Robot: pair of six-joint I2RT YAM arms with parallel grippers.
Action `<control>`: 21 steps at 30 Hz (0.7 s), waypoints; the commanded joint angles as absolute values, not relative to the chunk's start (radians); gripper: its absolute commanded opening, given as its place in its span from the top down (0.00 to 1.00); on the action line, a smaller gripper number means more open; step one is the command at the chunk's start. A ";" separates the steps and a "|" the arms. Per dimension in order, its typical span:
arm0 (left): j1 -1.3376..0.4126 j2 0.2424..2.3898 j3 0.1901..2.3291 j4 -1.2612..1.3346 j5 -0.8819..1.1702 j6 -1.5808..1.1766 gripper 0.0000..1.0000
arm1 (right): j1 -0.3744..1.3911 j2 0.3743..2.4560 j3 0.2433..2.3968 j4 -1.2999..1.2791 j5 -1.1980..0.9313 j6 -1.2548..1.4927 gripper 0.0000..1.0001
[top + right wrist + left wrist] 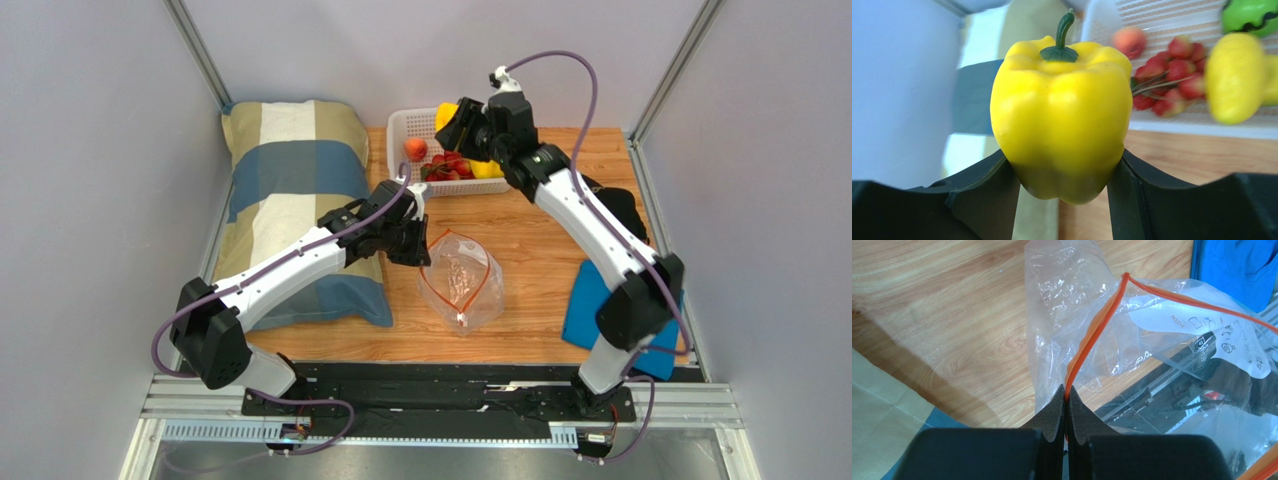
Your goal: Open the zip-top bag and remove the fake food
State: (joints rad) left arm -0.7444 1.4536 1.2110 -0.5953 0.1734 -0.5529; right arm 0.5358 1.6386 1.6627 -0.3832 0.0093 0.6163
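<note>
The clear zip-top bag [462, 282] lies open on the wooden table, its orange zip strip [1091, 338] spread into a loop. My left gripper [421, 247] is shut on the bag's rim at the zip strip [1067, 395]. My right gripper [452, 125] is shut on a yellow pepper [1062, 112] and holds it over the white basket [400, 135]. In the basket lie a peach [415, 149], red berries [447, 167], a yellow lemon-like fruit [1234, 75] and a green piece [1252, 15]. The bag looks empty.
A plaid pillow [295, 190] lies left of the table under my left arm. A blue cloth [585, 300] lies at the right front, a black object [620, 205] behind my right arm. Metal frame posts stand at the back corners.
</note>
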 commanded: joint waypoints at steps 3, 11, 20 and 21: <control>-0.736 1.428 1.220 -0.618 0.138 -0.508 1.00 | 0.417 2.009 2.015 -0.551 0.015 0.454 1.00; -0.715 1.474 1.239 -0.600 0.140 -0.453 1.00 | 0.405 2.373 2.333 -0.540 0.075 0.304 0.87; -0.700 1.557 1.319 -0.598 0.121 -0.433 1.00 | 0.400 2.454 2.414 -0.523 0.153 0.252 0.33; -0.696 1.565 1.328 -0.601 0.115 -0.431 1.00 | 0.402 2.454 2.419 -0.525 0.159 0.252 0.26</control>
State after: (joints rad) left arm -0.7101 1.5528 1.2560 -0.6140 0.1421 -0.4625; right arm 0.3988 2.4615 2.3539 -0.5709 0.0978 0.2920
